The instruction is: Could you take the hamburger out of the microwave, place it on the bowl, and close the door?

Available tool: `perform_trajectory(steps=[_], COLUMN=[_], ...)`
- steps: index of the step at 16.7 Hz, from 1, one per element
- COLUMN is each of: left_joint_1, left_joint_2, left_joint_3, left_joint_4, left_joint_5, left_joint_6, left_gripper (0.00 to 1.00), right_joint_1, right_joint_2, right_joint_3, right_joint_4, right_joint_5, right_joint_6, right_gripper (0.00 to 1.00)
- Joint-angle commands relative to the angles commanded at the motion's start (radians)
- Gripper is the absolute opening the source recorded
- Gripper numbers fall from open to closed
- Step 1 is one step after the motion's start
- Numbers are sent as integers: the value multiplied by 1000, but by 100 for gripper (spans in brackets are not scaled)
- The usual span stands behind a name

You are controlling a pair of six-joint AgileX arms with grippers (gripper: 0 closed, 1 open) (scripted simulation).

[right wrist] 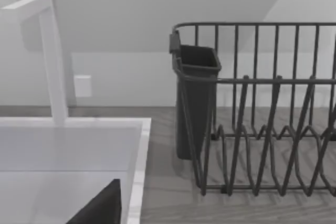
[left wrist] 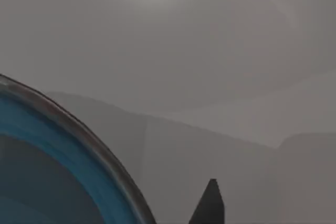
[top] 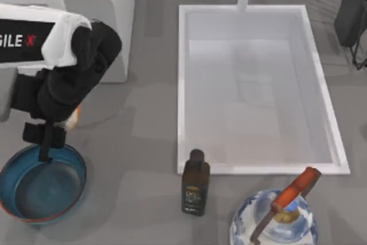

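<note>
One blue bowl [top: 43,183] sits at the table's near left corner, and the left gripper [top: 45,142] hangs over its far rim; whether its fingers are spread or pinching cannot be told. A sliver of orange, perhaps the hamburger [top: 73,119], peeks beside the arm. Farther back stands the white microwave [top: 97,4].

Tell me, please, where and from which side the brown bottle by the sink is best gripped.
Probably its body, below the narrow black cap. The bottle stands upright by the sink's front rim, so come from the top view's left, across open table; the red-handled vessel crowds its right. The left gripper hovers over the bowl.
</note>
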Motion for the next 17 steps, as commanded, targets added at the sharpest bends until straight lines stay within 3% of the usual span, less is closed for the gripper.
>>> perform_trajectory(steps=[4,8,11,17], left_joint_1=[-132,-226,-257,-252], left_joint_2=[132,242,283,280], left_joint_3=[68,88,88,89], left_joint_4=[-384,-633,-708,-706], left_joint_5=[-96,-165,-189,-193], left_joint_6=[-417,-671,-748,-748], left_gripper=[0,0,0,0], right_joint_1=[0,0,0,0], right_joint_2=[0,0,0,0], right_joint_3=[0,0,0,0], right_joint_4=[0,0,0,0], right_joint_5=[0,0,0,0], right_joint_6=[0,0,0,0], right_gripper=[100,100,100,100])
